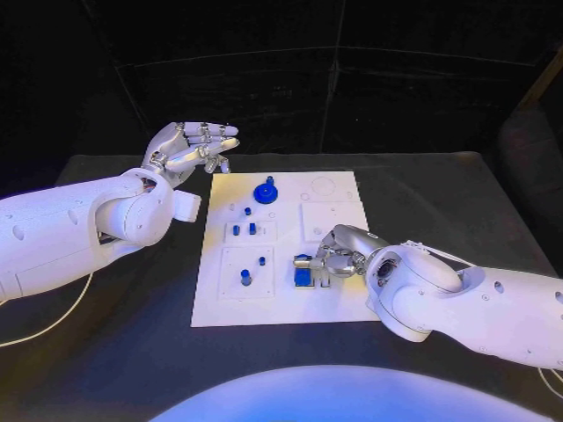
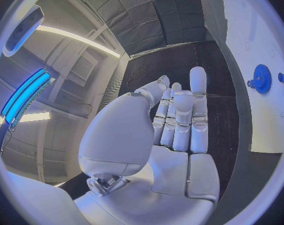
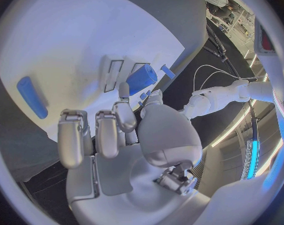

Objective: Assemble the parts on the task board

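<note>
Task board: the white task board (image 1: 281,299) lies in the middle of the black surface (image 1: 485,202), long side running from 6 toward 12 o'clock in the head view.
Blue gear: a round blue gear (image 1: 266,192) sits near the board's 12 o'clock end, left of the board's midline; the left wrist view shows it too (image 2: 262,78).
Small pegs: small blue parts (image 1: 244,228) stand in a cluster toward the board's middle, with another blue peg (image 1: 244,276) at about 7 o'clock on the board.
Blue block: a larger blue block (image 1: 303,276) sits at about 5 o'clock on the board, below the right robot hand's fingertips; the right wrist view shows it (image 3: 142,78) just beyond the fingers, but whether they touch it I cannot tell.
Loose blue part: the right wrist view shows a long blue piece (image 3: 32,97) lying on the board, well apart from the block.
Right robot hand: the right robot hand (image 1: 339,251) hangs well above the board at about 4 o'clock, fingers curled loosely and apart, nothing plainly held.
Left robot hand: the left robot hand (image 1: 193,149) hangs above the surface just off the board's 11 o'clock corner, fingers straight and close together, thumb folded in front, holding nothing.
</note>
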Robot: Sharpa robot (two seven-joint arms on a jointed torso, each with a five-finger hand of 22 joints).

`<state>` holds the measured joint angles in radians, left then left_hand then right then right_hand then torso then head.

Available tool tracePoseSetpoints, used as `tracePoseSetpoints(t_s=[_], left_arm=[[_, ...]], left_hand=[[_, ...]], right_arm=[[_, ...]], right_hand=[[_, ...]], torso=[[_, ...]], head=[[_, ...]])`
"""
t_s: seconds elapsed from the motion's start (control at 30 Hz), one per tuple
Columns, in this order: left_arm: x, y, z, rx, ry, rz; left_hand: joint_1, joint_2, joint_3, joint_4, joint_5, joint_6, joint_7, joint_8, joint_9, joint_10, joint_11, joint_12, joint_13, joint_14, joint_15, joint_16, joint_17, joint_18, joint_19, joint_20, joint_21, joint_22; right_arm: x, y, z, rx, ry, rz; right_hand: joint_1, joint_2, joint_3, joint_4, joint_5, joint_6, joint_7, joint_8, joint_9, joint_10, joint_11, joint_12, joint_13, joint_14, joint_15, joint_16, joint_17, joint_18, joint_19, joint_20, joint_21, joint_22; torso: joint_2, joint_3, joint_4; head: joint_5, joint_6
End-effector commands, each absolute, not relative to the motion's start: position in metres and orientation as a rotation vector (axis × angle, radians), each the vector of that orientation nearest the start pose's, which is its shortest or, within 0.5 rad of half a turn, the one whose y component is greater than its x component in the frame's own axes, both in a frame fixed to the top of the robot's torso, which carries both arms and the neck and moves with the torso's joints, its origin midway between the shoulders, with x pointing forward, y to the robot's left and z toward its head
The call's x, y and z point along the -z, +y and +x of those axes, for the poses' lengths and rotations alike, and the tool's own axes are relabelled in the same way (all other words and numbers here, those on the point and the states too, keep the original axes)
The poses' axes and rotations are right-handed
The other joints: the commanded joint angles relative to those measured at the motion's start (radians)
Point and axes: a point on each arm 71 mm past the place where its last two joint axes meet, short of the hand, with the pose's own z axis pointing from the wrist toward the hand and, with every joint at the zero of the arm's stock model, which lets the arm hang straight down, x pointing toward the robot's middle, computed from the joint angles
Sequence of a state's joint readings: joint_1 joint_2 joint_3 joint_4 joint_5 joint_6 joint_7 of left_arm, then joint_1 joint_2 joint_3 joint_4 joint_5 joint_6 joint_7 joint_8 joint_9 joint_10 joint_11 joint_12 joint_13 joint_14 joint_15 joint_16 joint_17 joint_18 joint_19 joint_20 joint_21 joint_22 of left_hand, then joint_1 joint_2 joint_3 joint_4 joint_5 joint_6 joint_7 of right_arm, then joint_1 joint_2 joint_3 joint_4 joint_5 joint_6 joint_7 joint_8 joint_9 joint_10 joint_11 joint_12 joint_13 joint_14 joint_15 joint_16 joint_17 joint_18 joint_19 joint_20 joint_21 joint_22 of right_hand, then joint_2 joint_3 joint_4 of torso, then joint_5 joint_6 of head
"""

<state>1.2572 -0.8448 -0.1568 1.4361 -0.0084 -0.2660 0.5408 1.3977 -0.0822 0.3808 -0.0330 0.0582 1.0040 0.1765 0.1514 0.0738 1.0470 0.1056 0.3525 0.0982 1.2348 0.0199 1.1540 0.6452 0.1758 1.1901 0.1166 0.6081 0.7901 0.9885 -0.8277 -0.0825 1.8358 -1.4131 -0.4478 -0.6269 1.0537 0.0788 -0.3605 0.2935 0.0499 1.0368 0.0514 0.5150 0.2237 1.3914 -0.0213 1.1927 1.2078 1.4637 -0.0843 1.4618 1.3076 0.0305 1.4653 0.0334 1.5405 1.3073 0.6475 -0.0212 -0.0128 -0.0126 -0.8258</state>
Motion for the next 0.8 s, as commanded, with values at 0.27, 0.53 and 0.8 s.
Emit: tracePoseSetpoints(t_s=[0.27, 0.53, 0.8], left_arm=[[0.186, 0.236, 0.5, 1.547, 1.353, -0.996], [0.186, 0.237, 0.5, 1.545, 1.352, -0.997], [0.186, 0.238, 0.5, 1.543, 1.352, -0.997]], left_hand=[[-0.01, 0.001, -0.008, 0.003, -0.001, -0.007, 0.004, 0.007, 0.0, -0.007, 0.0, 0.008, -0.001, -0.005, 0.001, -0.003, -0.002, 0.007, -0.006, 0.003, -0.004, -0.002], [-0.01, 0.001, -0.008, 0.003, -0.001, -0.007, 0.004, 0.007, 0.0, -0.007, 0.0, 0.008, -0.001, -0.005, 0.001, -0.003, -0.002, 0.007, -0.006, 0.003, -0.004, -0.002], [-0.01, 0.001, -0.008, 0.003, -0.001, -0.007, 0.004, 0.007, 0.0, -0.007, 0.0, 0.008, -0.001, -0.005, 0.001, -0.003, -0.002, 0.007, -0.006, 0.003, -0.004, -0.002]], right_arm=[[0.258, -0.138, 0.373, -0.596, 1.938, 0.214], [0.253, -0.138, 0.367, -0.646, 1.928, 0.18], [0.25, -0.14, 0.362, -0.668, 1.927, 0.163]], right_hand=[[0.004, -0.011, 0.008, -0.011, 0.0, -0.016, 0.003, -0.006, 0.004, -0.018, 0.004, -0.032, -0.024, 0.063, 0.004, -0.007, 0.03, -0.018, 0.07, -0.001, -0.001, 0.223], [0.177, -0.015, 0.053, -0.071, 0.011, -0.023, 0.006, -0.001, 0.015, -0.015, 0.006, -0.038, -0.02, 0.063, 0.007, -0.011, 0.027, -0.017, 0.069, 0.004, -0.004, 0.221], [0.207, -0.02, 0.056, -0.083, 0.014, -0.025, 0.006, 0.001, 0.018, -0.012, 0.006, -0.036, -0.015, 0.064, 0.008, -0.011, 0.028, -0.017, 0.069, 0.005, -0.003, 0.222]], torso=[[0.0, 0.0009, -0.0013], [0.0, 0.0015, -0.0015], [-0.001, 0.0009, -0.0017]], head=[[0.002, -0.001], [0.003, -0.001], [0.004, -0.002]])
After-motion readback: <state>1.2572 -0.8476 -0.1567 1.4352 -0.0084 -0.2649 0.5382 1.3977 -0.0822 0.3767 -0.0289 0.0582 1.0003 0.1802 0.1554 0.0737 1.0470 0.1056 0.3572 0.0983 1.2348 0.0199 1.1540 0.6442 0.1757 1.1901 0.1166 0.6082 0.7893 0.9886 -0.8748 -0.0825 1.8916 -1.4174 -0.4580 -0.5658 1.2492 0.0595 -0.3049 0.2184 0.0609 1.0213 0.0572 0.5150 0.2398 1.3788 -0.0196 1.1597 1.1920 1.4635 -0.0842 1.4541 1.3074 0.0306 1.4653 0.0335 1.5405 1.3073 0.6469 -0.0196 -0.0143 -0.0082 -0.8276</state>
